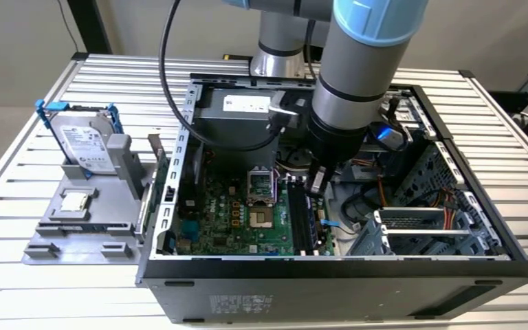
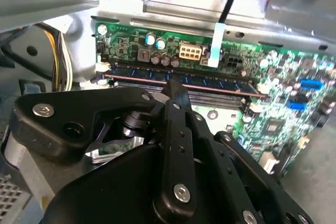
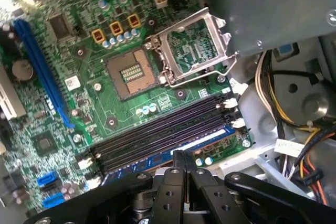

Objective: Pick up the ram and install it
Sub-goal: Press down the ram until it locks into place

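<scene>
The ram [image 2: 210, 81] is a long blue-green stick standing on edge in the outermost black memory slot of the green motherboard [image 3: 100, 98]. In the first wrist view the ram [image 3: 207, 141] shows as a blue strip beside the empty slots [image 3: 157, 132]. My gripper [image 3: 182, 156] is shut, with both fingers pressed together and nothing between them. Its tip rests on or just above the middle of the stick's top edge, and in the second wrist view the gripper [image 2: 173, 88] meets that edge. In the exterior view the gripper [image 1: 317, 184] reaches down inside the open computer case [image 1: 337, 265].
The processor socket's metal lid stands open beside the bare socket [image 3: 131, 72]. Bundled cables [image 3: 294, 119] and a drive cage [image 1: 425, 230] crowd the case's side at the exterior view's right. Outside, a grey fixture [image 1: 108, 227] holds a silver hard drive [image 1: 85, 141] and a small chip [image 1: 74, 201].
</scene>
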Robot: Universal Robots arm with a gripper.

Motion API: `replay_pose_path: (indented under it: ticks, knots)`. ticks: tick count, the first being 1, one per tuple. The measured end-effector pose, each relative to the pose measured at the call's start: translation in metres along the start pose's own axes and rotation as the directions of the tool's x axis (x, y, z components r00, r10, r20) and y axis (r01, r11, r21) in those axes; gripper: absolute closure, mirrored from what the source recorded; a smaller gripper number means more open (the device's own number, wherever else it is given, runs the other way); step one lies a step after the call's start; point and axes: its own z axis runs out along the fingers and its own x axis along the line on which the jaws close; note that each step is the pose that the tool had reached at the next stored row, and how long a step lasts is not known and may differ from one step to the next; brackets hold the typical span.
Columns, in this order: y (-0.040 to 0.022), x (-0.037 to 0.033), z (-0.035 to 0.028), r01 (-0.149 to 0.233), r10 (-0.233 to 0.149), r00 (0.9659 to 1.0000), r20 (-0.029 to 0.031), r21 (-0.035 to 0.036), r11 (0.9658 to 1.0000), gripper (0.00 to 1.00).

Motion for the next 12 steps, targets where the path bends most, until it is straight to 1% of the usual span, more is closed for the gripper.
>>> replay_pose_path:
  ticks: [2, 3, 6, 8, 11, 12]
  knots:
    - [0.0000, 0.0000, 0.0000, 0.036, -0.036, 0.9994, 0.0005, 0.0005, 0.9994, 1.00]
    - [0.0000, 0.0000, 0.0001, 0.054, -0.054, 0.9985, 0.0007, 0.0001, 0.9985, 1.00]
    - [0.0001, 0.0001, 0.0007, 0.108, -0.108, 0.9942, 0.0011, -0.0014, 0.9942, 1.00]
    - [0.0001, 0.0001, 0.0009, 0.144, -0.144, 0.9895, 0.0016, -0.0023, 0.9895, 1.00]
    - [0.0001, 0.0001, 0.0014, 0.199, -0.199, 0.9800, 0.0024, -0.0037, 0.9800, 1.00]
    - [0.0001, 0.0001, 0.0019, 0.212, -0.212, 0.9773, 0.0031, -0.0040, 0.9773, 1.00]
